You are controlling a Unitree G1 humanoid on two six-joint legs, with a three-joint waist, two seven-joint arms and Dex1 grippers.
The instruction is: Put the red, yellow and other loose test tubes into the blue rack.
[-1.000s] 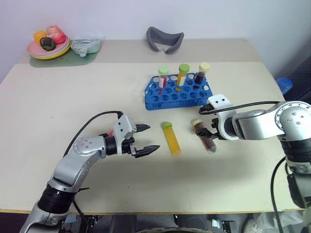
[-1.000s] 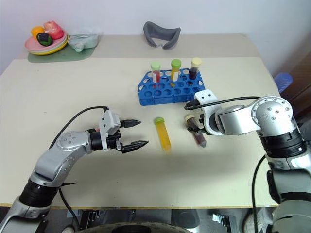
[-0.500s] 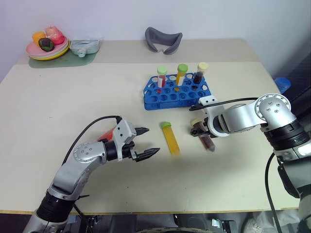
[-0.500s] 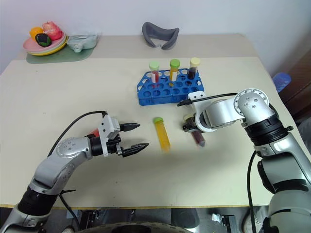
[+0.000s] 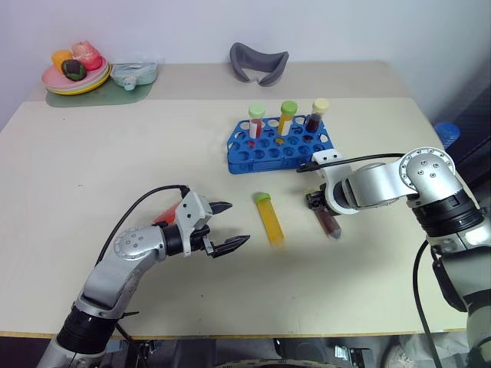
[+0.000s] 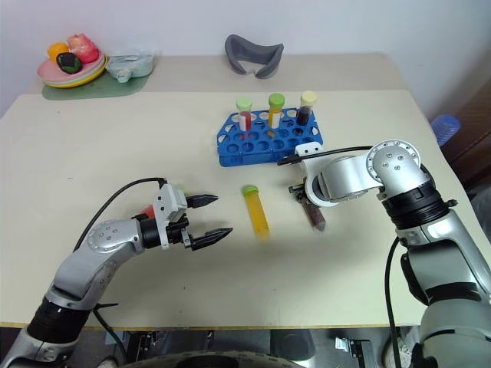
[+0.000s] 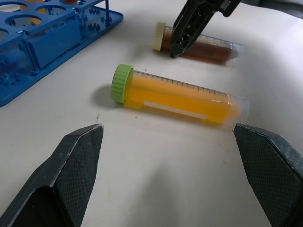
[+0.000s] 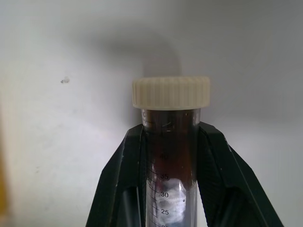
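1. Left eye view, nearest the robot: the left tool (image 5: 229, 226) hovers just above the table (image 5: 92, 184) with its two black fingers spread wide and nothing between them, pointing toward the yellow tube.
2. Just beyond that tool, the yellow tube (image 5: 270, 220) with a green cap lies flat on the table, cap end toward the rack, apart from both tools. The left wrist view shows it (image 7: 177, 95) lying across the gap between the spread fingers, untouched.
3. Beside the yellow tube, to its right, the dark brown tube (image 5: 328, 222) with a cream cap lies on the table. The right tool (image 5: 316, 202) is clamped on it just below the cap; the right wrist view shows both fingers (image 8: 127, 170) pressed against the tube's (image 8: 171, 156) sides, with the cream cap sticking out past the fingertips.
4. Farther back, the blue rack (image 5: 280, 146) stands on the table near the right tool. Three capped tubes stand upright in its back row: a red one (image 5: 256, 123) with a green cap, an orange one (image 5: 287, 116) with a green cap, and a dark one (image 5: 317, 115) with a cream cap.
5. Along the far edge lie a grey curved object (image 5: 259, 61) and, at the far left corner, a plate of toy food (image 5: 75, 67) on a green mat.
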